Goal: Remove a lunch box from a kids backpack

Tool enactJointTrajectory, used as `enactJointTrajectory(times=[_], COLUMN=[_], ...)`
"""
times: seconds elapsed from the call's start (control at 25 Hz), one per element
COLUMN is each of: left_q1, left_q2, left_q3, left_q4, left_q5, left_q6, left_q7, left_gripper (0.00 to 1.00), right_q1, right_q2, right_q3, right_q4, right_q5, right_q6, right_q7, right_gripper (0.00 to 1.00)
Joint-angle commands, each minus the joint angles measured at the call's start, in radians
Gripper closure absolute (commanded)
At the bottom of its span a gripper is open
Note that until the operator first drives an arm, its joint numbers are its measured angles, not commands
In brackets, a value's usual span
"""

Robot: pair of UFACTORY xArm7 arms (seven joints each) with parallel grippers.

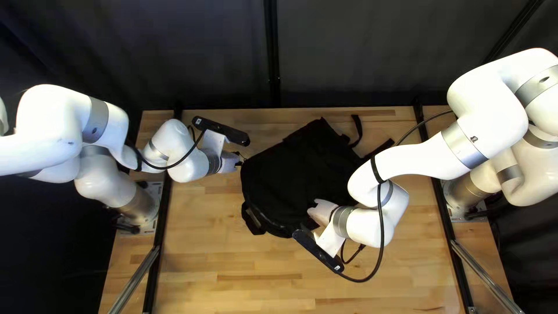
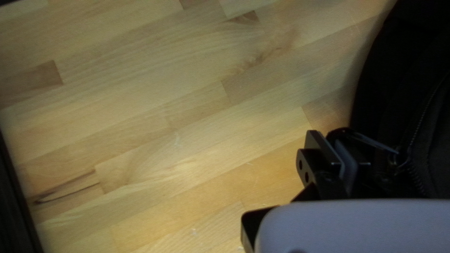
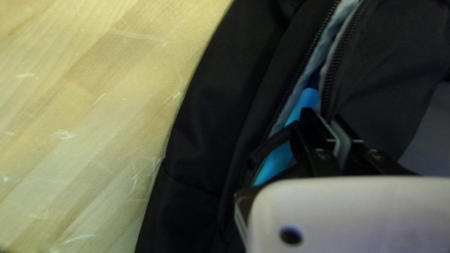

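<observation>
A black backpack lies on the table, also seen in the left wrist view and right wrist view. At its left edge is my left gripper; in its wrist view the left gripper is shut on a thin zipper pull. Over the backpack's near side is my right gripper, its tips hidden from above; in its wrist view the right gripper is shut on a dark zipper pull. Below it, a bright blue object shows inside the parted zipper's pale lining.
Straps of the backpack extend toward the far right. Bare wooden table lies in front of the backpack and left of it. My right forearm reaches across the table's right part. Black rails run along the side edges.
</observation>
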Motion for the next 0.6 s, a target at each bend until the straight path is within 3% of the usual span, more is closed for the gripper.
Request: enactJointTrajectory(times=[0.04,0.6], left_q1=[0.008,0.011], left_q2=[0.033,0.099], left_q3=[0.01,0.024], left_q4=[0.027,0.086], left_q5=[0.009,-0.002], left_q6=[-0.012,-0.032], left_q7=[0.02,0.085], left_gripper=[1.0,1.0], right_q1=[0.0,0.0], right_q2=[0.0,0.0], right_q3=[0.0,0.0], right_q4=[0.0,0.0], right_q5=[0.0,0.0], right_q6=[0.0,0.0], right_q7=[0.0,0.0], right_gripper=[1.0,1.0])
